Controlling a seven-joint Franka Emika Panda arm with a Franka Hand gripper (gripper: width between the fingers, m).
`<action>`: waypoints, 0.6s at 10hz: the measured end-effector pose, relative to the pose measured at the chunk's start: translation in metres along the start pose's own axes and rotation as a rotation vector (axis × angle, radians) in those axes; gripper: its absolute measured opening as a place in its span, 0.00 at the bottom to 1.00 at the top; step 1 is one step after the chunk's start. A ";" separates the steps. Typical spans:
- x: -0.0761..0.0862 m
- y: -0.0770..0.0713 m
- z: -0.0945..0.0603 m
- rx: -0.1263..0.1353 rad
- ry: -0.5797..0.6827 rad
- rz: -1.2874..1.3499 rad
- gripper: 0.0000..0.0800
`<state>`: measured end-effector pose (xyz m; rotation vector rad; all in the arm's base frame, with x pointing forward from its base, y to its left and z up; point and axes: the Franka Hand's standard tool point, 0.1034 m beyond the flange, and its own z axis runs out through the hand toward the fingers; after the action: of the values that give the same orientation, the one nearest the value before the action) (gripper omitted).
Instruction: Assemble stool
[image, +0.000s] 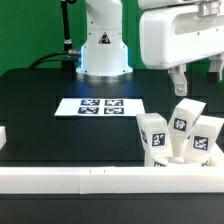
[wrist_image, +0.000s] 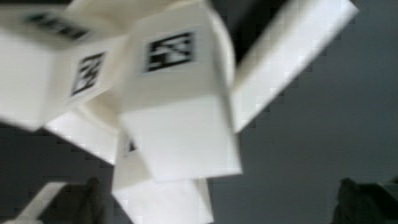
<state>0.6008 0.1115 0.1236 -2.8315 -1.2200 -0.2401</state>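
Note:
Three white block legs with black-and-white tags stand close together at the exterior view's front right: one on the left (image: 152, 135), one in the middle (image: 185, 118) and one on the right (image: 205, 136). Their bases show just above the white rail. I cannot make out the round seat. My gripper (image: 195, 80) hangs open and empty just above the legs. In the wrist view the tagged legs (wrist_image: 169, 95) fill the left and middle of the picture, blurred, and the gripper (wrist_image: 210, 205) shows dark fingertips (wrist_image: 54, 203) far apart, holding nothing.
The marker board (image: 100, 106) lies flat in the middle of the black table. A long white rail (image: 90, 177) runs along the front edge. The robot base (image: 103, 50) stands at the back.

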 end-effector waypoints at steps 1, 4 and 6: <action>-0.002 0.007 -0.001 -0.017 0.004 -0.133 0.81; -0.004 0.010 0.000 -0.024 -0.006 -0.169 0.81; -0.007 -0.005 0.007 -0.013 -0.094 -0.056 0.81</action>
<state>0.5937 0.1105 0.1154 -2.8529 -1.3212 -0.1185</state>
